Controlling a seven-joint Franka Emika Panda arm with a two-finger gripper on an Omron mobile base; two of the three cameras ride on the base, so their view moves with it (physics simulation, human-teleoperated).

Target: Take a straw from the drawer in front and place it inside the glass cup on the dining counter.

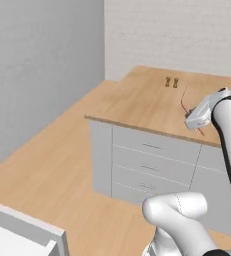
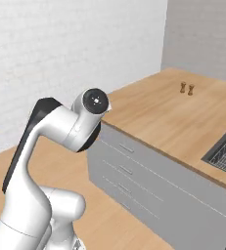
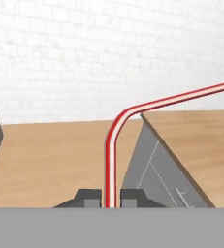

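Your claw (image 3: 110, 197) is clamped on the straw (image 3: 114, 140), both dark fingertips (image 3: 90, 197) pressed against its red shaft. In the hand view the straw rises straight from the fingers, then bends and runs off to the right edge. In the left base view you see the claw (image 1: 193, 120) hanging over the near edge of the dining bench (image 1: 137, 100), with the straw's thin red line crossing the wood just beside it. The bench corner lies to your left, and bare wooden floor (image 1: 47, 165) stretches wide beyond it to the grey wall. Stacked drawer fronts (image 1: 152, 160) sit flush below the edge. Two small brown shakers (image 1: 171, 82) stand close together toward the far side. The sink (image 2: 225, 152) sits inset at the right. Your arm (image 2: 60, 132) arches up, elbow high, the forearm reaching forward.
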